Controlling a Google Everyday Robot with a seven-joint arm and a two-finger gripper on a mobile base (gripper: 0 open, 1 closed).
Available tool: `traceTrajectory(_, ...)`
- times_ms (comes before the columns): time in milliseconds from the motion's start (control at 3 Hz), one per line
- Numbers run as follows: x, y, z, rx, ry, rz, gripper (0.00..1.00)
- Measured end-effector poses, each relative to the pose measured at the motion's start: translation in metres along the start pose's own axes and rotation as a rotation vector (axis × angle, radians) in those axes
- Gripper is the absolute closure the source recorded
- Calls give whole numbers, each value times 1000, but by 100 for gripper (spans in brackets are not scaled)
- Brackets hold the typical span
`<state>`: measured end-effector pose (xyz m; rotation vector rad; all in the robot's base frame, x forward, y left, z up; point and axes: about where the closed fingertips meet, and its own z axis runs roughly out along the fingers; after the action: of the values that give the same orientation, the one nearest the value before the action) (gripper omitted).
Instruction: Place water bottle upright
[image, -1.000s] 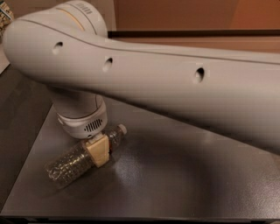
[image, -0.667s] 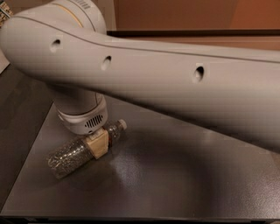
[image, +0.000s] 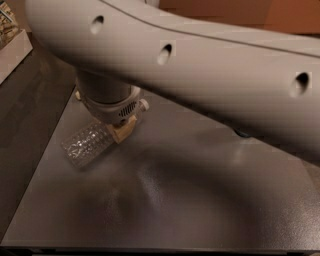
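Observation:
The water bottle (image: 86, 144) is clear and ribbed. It lies tilted over the grey table (image: 200, 200) at the left, bottom end low and to the left. Its white cap (image: 144, 105) points up and to the right. My gripper (image: 122, 131) hangs from the big white arm (image: 210, 65) and is shut on the bottle's upper part. One beige finger pad (image: 121, 132) shows across the bottle. The label band is hidden behind the gripper.
The table's left edge (image: 45, 145) runs diagonally, with dark floor beyond it. A pale object (image: 12, 50) sits at the far left top. The arm spans the upper view and hides the table's back. A small dark thing (image: 243, 133) shows under the arm.
The gripper and the bottle have moved up and towards the back of the table together. The bottle's bottom end now looks raised off the surface.

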<state>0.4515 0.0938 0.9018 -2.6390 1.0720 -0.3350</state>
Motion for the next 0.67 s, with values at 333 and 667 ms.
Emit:
traceTrajectory(333, 22, -6, -13, 149, 28, -87, 100)
traceTrajectory(667, 42, -8, -20, 279, 70, -189, 100)
